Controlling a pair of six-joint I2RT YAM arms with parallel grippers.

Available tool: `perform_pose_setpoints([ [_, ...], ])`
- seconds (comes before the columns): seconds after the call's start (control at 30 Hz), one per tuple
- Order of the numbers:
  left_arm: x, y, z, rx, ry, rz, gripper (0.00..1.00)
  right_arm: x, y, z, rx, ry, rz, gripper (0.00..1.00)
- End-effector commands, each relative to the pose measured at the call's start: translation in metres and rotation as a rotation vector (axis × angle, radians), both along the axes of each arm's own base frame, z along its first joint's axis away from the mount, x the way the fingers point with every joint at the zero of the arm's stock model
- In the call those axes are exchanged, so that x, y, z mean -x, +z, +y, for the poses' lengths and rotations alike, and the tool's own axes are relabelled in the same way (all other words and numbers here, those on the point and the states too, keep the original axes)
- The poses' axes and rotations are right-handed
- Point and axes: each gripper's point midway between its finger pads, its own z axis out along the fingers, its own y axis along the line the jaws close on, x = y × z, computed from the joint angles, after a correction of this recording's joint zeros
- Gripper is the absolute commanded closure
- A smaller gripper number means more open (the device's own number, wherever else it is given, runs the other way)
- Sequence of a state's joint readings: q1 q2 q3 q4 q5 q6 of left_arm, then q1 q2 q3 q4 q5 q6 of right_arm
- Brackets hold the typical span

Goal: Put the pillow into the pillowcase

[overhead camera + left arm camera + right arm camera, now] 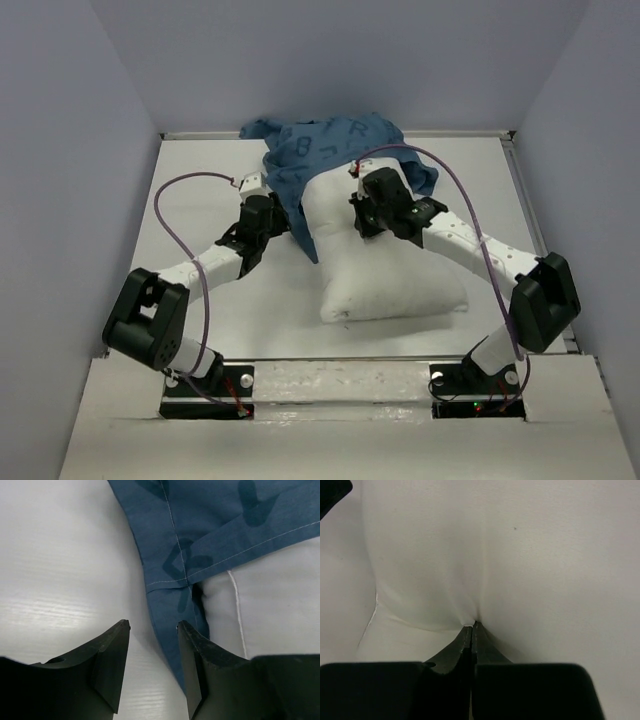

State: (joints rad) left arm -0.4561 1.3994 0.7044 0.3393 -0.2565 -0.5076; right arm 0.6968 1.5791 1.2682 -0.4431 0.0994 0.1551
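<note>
- The white pillow (392,272) lies at the middle of the table (200,200), its near end bare and plump between the 2 arms and its far end under blue cloth.
- The pillowcase (322,143), mid blue with darker letters, sits bunched at the far edge of the table and drapes over the pillow's far end and down its left flank.
- The right gripper (372,210) is planted on top of the pillow near the blue hem. In the right wrist view its jaws are pressed together (471,626), pinching a small pucker of the pillow's (530,555) white cover, with creases running out from the pinch.
- The left gripper (268,212) hovers at the pillow's left side, just beside the hanging edge of the case.
- In the left wrist view its 2 black jaws stand narrowly apart (154,625) and grip nothing. The pillowcase's stitched hem (210,525) runs down along the right-hand finger, with the pillow (280,595) showing beyond it and the bare table (60,570) to the left.
- A purple cable (175,190) loops above each arm.
</note>
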Motion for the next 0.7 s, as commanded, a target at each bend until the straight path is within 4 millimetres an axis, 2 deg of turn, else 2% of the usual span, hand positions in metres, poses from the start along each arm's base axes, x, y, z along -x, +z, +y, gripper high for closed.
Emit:
perform_pose_setpoints([
  [0.0,-0.038,0.041,-0.028,0.006,-0.111,-0.171,0.47,-0.035,0.014,-0.081,0.056,-0.26,-0.088,1.0],
  [0.1,-0.044,0.03,-0.046,-0.031,-0.197,-0.169,0.48,-0.033,0.02,-0.097,0.037,-0.283,-0.098,1.0],
  [0.13,-0.046,0.031,-0.049,-0.035,-0.207,-0.189,0.48,-0.032,0.031,-0.102,0.025,-0.286,-0.124,1.0],
  [0.2,-0.046,0.032,-0.06,-0.051,-0.255,-0.209,0.47,-0.026,0.037,-0.097,-0.002,-0.25,-0.126,1.0],
  [0.23,-0.047,0.039,-0.069,-0.046,-0.288,-0.229,0.47,-0.024,0.044,-0.098,-0.016,-0.252,-0.14,1.0],
  [0.3,-0.045,0.045,-0.084,-0.082,-0.349,-0.269,0.47,-0.022,0.046,-0.102,-0.025,-0.257,-0.144,1.0],
  [0.33,-0.043,0.046,-0.1,-0.095,-0.392,-0.281,0.46,-0.021,0.047,-0.101,-0.034,-0.252,-0.142,1.0],
  [0.4,-0.041,0.041,-0.119,-0.109,-0.467,-0.282,0.47,-0.021,0.049,-0.099,-0.042,-0.244,-0.142,1.0],
  [0.5,-0.037,0.033,-0.134,-0.105,-0.526,-0.277,0.48,-0.022,0.053,-0.096,-0.066,-0.23,-0.143,1.0],
  [0.57,-0.04,0.026,-0.137,-0.128,-0.517,-0.267,0.49,-0.024,0.056,-0.095,-0.083,-0.225,-0.141,1.0],
  [0.67,-0.052,0.018,-0.129,-0.166,-0.448,-0.249,0.5,-0.023,0.057,-0.092,-0.096,-0.216,-0.14,1.0],
])
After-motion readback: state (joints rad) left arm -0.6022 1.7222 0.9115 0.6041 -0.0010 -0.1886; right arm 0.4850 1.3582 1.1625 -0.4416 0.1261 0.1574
